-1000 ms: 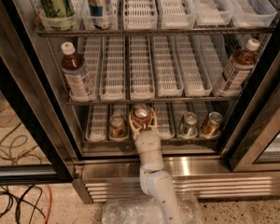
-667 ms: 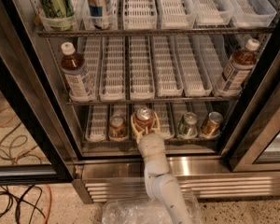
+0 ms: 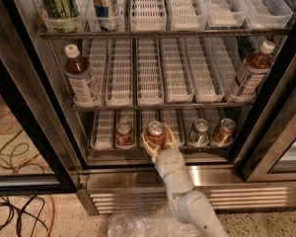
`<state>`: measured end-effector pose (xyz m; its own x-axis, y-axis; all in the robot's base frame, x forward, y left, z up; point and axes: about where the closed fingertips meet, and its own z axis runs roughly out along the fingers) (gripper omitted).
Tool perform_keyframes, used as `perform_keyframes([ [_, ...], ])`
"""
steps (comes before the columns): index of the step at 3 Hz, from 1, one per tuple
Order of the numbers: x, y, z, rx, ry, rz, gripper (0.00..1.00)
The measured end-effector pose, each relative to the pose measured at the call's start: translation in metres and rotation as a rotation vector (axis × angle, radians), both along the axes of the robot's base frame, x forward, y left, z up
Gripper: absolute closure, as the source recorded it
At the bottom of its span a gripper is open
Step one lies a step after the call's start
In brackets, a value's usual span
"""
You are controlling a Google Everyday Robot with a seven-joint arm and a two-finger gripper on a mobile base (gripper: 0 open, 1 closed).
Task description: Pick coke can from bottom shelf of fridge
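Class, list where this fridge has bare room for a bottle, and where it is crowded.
Free: middle-shelf lanes between left bottle and right bottle; leftmost lane of the bottom shelf. Crowded: right of it, where the gripper holds the coke can beside the brown can.

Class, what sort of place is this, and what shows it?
Probably a test lab or shop: a glass-door display fridge, loose cables on the floor, and a robot's end effector closed round the coke can on the bottom shelf.
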<state>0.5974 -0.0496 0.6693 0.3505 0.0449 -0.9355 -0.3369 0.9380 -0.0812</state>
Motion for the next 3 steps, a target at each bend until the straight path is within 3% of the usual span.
perform_keyframes([
  [1, -0.016, 0.001, -0.006, -0.048, 0.058, 0.110, 1.00],
  [3, -0.054, -0.004, -0.018, -0.119, 0.112, 0.303, 1.00],
])
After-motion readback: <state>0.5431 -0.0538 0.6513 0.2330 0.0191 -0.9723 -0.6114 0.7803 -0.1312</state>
